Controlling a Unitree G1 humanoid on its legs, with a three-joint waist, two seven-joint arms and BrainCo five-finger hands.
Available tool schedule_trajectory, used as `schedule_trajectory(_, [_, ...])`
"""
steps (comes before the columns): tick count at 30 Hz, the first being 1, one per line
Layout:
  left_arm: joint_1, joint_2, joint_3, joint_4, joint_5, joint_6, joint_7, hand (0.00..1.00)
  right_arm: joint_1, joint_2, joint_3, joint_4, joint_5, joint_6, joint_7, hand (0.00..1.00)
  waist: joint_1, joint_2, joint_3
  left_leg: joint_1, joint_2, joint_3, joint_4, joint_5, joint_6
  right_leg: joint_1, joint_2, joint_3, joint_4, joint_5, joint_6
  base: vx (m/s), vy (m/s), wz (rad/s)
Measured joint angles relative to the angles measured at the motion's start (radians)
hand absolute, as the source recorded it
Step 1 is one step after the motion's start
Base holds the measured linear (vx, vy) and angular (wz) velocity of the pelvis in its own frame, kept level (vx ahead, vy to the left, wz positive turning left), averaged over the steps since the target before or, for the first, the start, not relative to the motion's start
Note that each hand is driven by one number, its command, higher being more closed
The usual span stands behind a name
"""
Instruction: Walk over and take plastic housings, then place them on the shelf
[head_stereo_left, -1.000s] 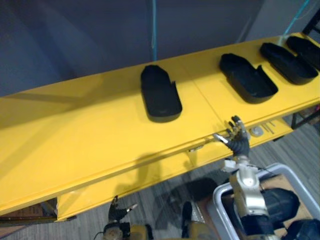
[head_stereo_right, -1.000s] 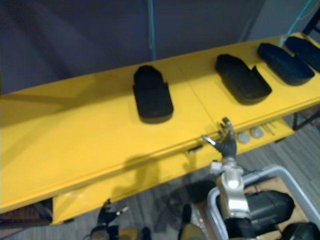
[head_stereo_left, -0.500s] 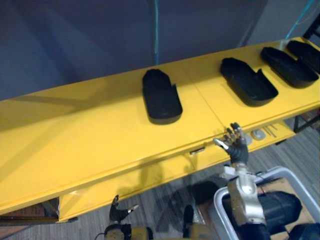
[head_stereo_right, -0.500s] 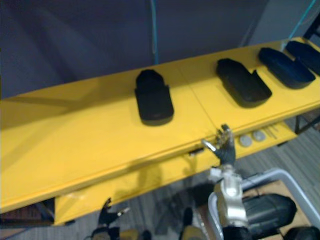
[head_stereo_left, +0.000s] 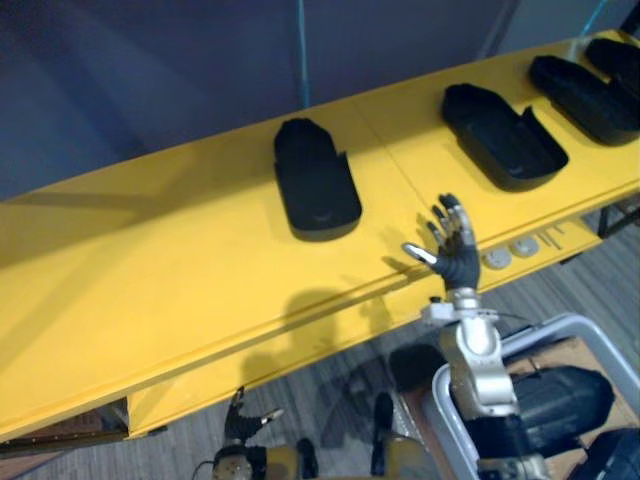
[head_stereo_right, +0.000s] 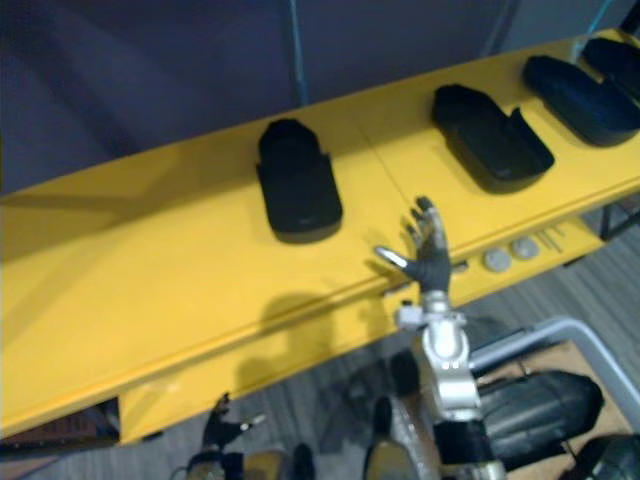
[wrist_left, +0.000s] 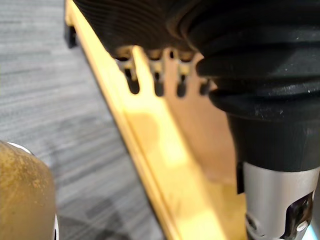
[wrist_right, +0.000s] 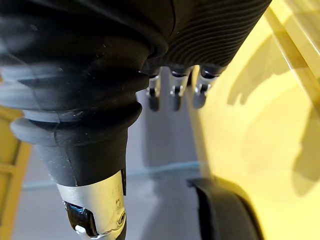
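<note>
Several black plastic housings lie in a row on the long yellow shelf. The nearest housing is at the middle, a second housing lies to its right, and more housings sit at the far right end. My right hand is raised over the shelf's front edge, right of the nearest housing and apart from it, open with fingers spread and holding nothing. Its wrist view shows straight fingers and a housing's end. My left hand hangs in front of the shelf, open and empty.
A grey-framed bin holding dark parts stands at the lower right, close to my right arm. Two round silver discs lie on a lower yellow ledge. A dark wall and a teal line stand behind the shelf.
My right hand has risen and moved forward, from below the shelf's front edge to over it. The view has shifted a little. The housings have not moved.
</note>
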Motion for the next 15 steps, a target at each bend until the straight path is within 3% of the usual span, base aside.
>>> schedule_trajectory(4, [0.0,0.002,-0.019,0.0,-0.002,-0.002,0.002,0.0,0.001,-0.013,0.012,-0.012,-0.006,0.028,0.001,0.0,-0.004,0.006,0.003,0.014,0.0,0.001,-0.019,0.015,-0.006,0.005,0.002,0.003,-0.001,-0.002,-0.003,-0.02,-0.042,-0.02])
schedule_trajectory(10, [0.001,0.0,-0.022,0.009,-0.007,-0.02,-0.001,0.0,0.03,-0.025,0.015,-0.011,-0.039,0.027,-0.032,0.0,-0.006,0.005,0.003,0.048,0.003,-0.007,-0.022,0.017,-0.006,0.06,0.006,-0.006,-0.039,0.007,-0.002,-0.04,-0.024,0.04])
schedule_trajectory(13, [0.002,0.001,-0.016,0.009,0.002,-0.019,-0.008,0.0,0.08,-0.017,0.008,-0.011,-0.037,0.026,-0.047,0.0,-0.006,-0.006,-0.003,0.067,0.003,-0.005,-0.033,0.016,-0.006,0.094,0.009,-0.005,-0.077,0.023,0.004,-0.04,-0.001,0.0])
schedule_trajectory(15, [-0.001,0.005,-0.014,0.008,0.063,-0.02,-0.014,0.0,0.132,-0.008,-0.019,-0.011,-0.036,0.025,-0.05,0.0,-0.007,-0.017,-0.011,0.069,0.005,-0.001,-0.033,0.014,-0.008,0.104,0.014,-0.002,-0.095,0.034,0.002,-0.02,-0.003,-0.05])
